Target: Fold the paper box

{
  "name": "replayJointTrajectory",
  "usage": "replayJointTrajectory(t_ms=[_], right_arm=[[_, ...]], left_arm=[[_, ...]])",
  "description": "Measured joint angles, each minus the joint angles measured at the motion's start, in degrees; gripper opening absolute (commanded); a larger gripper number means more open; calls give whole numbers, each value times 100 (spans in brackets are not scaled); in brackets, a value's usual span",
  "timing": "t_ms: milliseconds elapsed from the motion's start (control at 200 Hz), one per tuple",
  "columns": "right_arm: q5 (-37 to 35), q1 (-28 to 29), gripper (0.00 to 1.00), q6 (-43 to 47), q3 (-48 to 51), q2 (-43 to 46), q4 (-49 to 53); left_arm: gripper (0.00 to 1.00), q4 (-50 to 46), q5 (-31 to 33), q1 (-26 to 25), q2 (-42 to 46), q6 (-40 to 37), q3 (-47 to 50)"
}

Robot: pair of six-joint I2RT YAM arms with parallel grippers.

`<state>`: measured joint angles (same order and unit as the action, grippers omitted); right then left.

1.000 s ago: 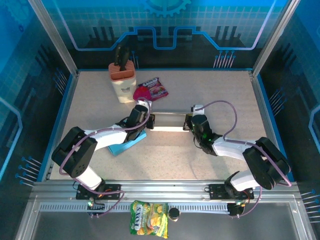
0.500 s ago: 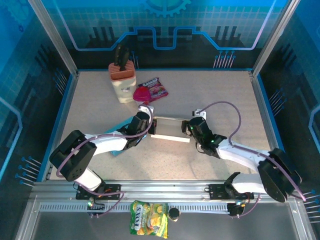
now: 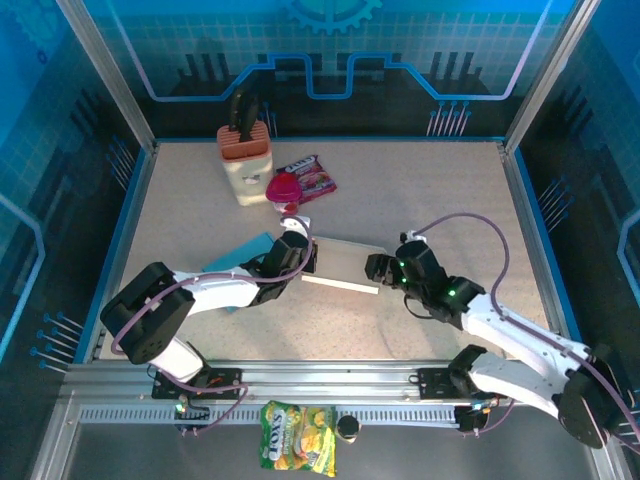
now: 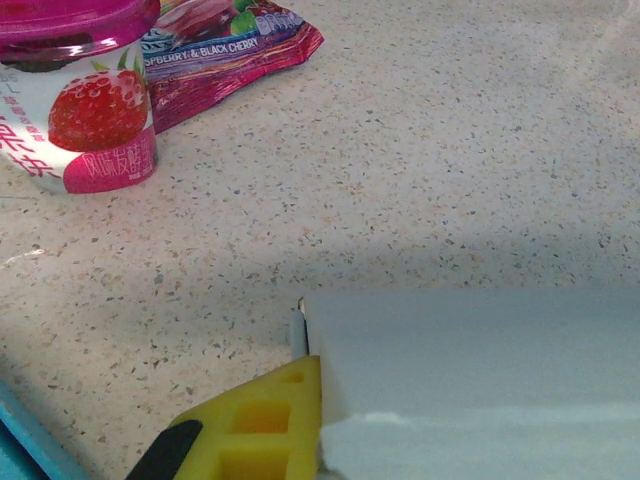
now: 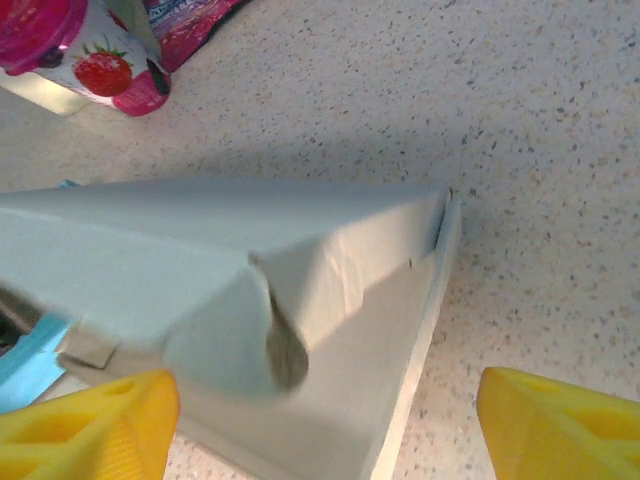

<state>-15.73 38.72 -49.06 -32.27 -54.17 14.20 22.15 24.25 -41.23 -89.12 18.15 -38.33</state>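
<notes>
Speckled tabletop point(image 3: 450, 190), blue-walled on three sides. Left arm point(image 3: 210, 290) reaches in from the near-left corner, right arm point(image 3: 500, 325) from the near-right; both meet mid-tabletop.

Paper box point(image 3: 340, 265) lies mid-tabletop between the two pincers, white and long, still half flat. Right wrist view shows the paper box point(image 5: 200, 240) with one panel raised and a curled flap at its end.

Left pincer point(image 3: 305, 255) is clenched on the box's left end. Left wrist view shows a yellow finger point(image 4: 265, 425) right against the box edge point(image 4: 480, 360).

Right pincer point(image 3: 378, 268) is released, just off the box's right end, its yellow fingers point(image 5: 90, 420) spread wide to either side of the box end.

Clutter:
- Tan holder with black handles point(image 3: 245, 160), upright near the far-left corner.
- Blue flat piece point(image 3: 235, 258) beside the left arm, partly under it.
- Yellow snack bag point(image 3: 298, 438) on the near rail, off the tabletop.
- Pink snack packet point(image 3: 312, 178) beside the holder.
- Strawberry cup point(image 3: 283, 188) touching the packet, just beyond the left pincer and closest to the box.
</notes>
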Motion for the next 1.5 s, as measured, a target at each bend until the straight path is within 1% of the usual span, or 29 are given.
replayJointTrajectory(t_ms=[135, 170, 195, 245, 270, 360, 455, 540, 680, 735, 840, 950, 1091, 1166, 1241, 1406, 1501], right_arm=[[146, 2, 77, -356, 138, 669, 341], [164, 13, 75, -501, 157, 848, 422], [173, 26, 71, -610, 166, 960, 472], [190, 50, 64, -942, 177, 1207, 577], [190, 70, 63, -1134, 177, 1320, 623], [168, 164, 62, -2009, 177, 1556, 715], [116, 396, 64, -2920, 214, 1574, 647], [7, 634, 67, -3681, 295, 1434, 385], [-175, 811, 68, -4422, 313, 979, -166], [-199, 815, 66, -4640, 308, 761, -350], [-201, 815, 62, -4994, 293, 365, -590], [-199, 815, 53, -5274, 293, 48, -817], [-179, 800, 51, -5473, 293, -216, -1123], [-162, 769, 47, -5493, 291, -275, -1233], [-149, 739, 40, -5495, 267, -306, -1255], [-42, 614, 21, -5589, 247, -369, -1351], [28, 535, 14, -5689, 247, -426, -1429]], left_arm=[[0, 7, 168, -98, 0, 59, 26], [0, 7, 221, -131, 0, 96, 31], [0, 7, 260, -151, 0, 109, 31], [0, 24, 341, -197, 4, 142, 52], [0, 28, 385, -221, 13, 153, 72], [0, 55, 592, -343, 48, 256, 144], [0, 79, 896, -568, 55, 396, 205], [0, 103, 1176, -802, 55, 557, 264], [0, 105, 1604, -1117, 46, 815, 323], [0, 103, 1770, -1226, 20, 931, 326], [0, 83, 2068, -1410, -39, 1139, 326], [0, 63, 2302, -1539, -94, 1309, 326], [0, -2, 2507, -1659, -101, 1447, 323], [0, -33, 2590, -1709, -116, 1497, 323], [0, -42, 2656, -1742, -138, 1528, 323], [0, -44, 2763, -1805, -170, 1615, 323], [0, -66, 2802, -1827, -175, 1641, 323]])
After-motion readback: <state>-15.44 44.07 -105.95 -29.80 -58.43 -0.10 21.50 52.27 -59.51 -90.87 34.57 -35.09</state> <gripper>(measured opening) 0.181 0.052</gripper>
